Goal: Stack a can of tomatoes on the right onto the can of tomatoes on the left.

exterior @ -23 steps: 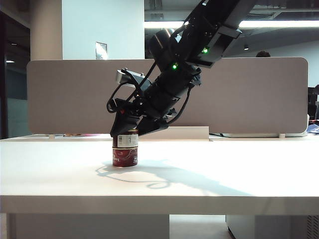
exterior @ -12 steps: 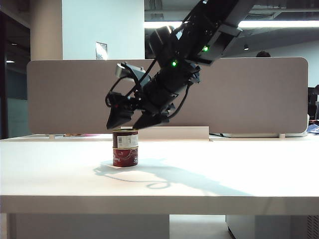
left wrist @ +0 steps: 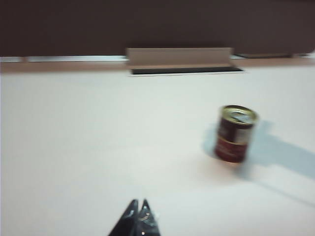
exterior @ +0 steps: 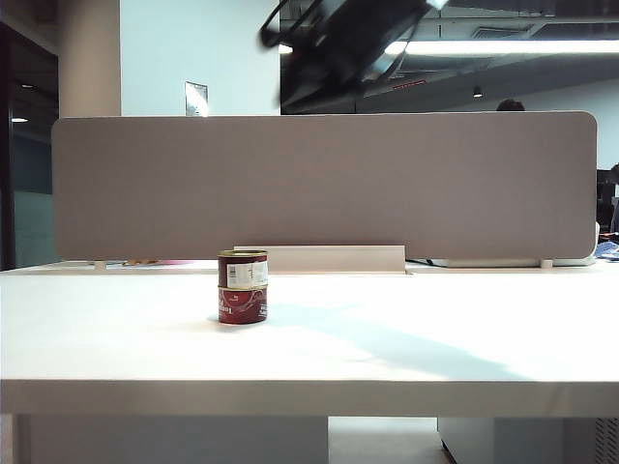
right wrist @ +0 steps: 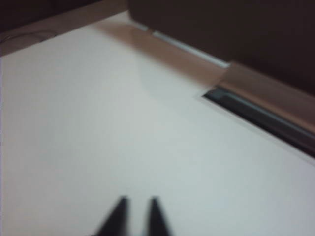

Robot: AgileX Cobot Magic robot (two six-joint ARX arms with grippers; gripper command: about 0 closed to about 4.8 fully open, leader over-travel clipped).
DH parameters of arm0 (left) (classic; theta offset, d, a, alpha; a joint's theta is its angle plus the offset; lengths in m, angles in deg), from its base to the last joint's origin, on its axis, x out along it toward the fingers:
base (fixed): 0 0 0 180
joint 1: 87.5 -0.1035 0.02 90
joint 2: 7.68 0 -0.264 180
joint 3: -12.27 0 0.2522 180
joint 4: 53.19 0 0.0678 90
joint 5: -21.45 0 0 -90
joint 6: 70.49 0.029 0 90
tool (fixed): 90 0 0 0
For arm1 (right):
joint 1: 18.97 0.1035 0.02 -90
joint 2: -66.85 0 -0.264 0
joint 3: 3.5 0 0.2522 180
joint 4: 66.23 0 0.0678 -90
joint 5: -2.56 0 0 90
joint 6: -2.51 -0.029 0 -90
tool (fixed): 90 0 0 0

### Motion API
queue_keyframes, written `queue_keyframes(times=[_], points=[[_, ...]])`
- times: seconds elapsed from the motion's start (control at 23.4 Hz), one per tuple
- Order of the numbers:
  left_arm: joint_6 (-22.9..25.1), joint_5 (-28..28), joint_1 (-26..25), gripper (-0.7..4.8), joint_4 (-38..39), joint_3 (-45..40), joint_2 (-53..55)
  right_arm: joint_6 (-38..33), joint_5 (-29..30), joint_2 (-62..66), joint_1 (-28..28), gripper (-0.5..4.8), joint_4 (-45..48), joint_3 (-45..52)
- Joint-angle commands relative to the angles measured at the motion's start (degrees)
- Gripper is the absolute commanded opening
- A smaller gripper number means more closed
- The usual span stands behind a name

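- Two tomato cans on the white table (exterior: 406,348): upper can (exterior: 243,269) sits squarely on lower can (exterior: 242,304), both upright, left of centre.
- Right gripper (right wrist: 138,214) high above the table, well apart from the stack; fingertips narrowly parted, nothing between them.
- Left gripper (left wrist: 138,214) low over the table, fingertips pressed together, empty; the stack stands well apart from it.
- Grey partition (exterior: 319,184) behind.
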Motion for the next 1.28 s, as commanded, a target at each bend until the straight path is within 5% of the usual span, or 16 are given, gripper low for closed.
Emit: queue_keyframes(times=[0.04, 0.3, 0.77, 1.28], points=[[0.2, 4.8, 0.0, -0.06, -1.3, 0.2, 0.1, 0.1, -0.4, -3.3, -2.8, -0.05, -5.0, 0.0], [0.0, 9.4, 0.0, -0.06, -3.7, 0.2, 0.1, 0.0, 0.2, -9.9, -8.8, -0.05, -12.4, 2.7], [0.0, 9.3, 0.0, -0.06, -3.7, 0.2, 0.1, -3.7, -5.6, -29.6, -15.3, -0.05, 2.4, 32.1], [0.0, 9.3, 0.0, -0.06, -3.6, 0.2, 0.1, -11.7, -7.6, -60.4, -28.4, -0.05, 4.9, 62.8]])
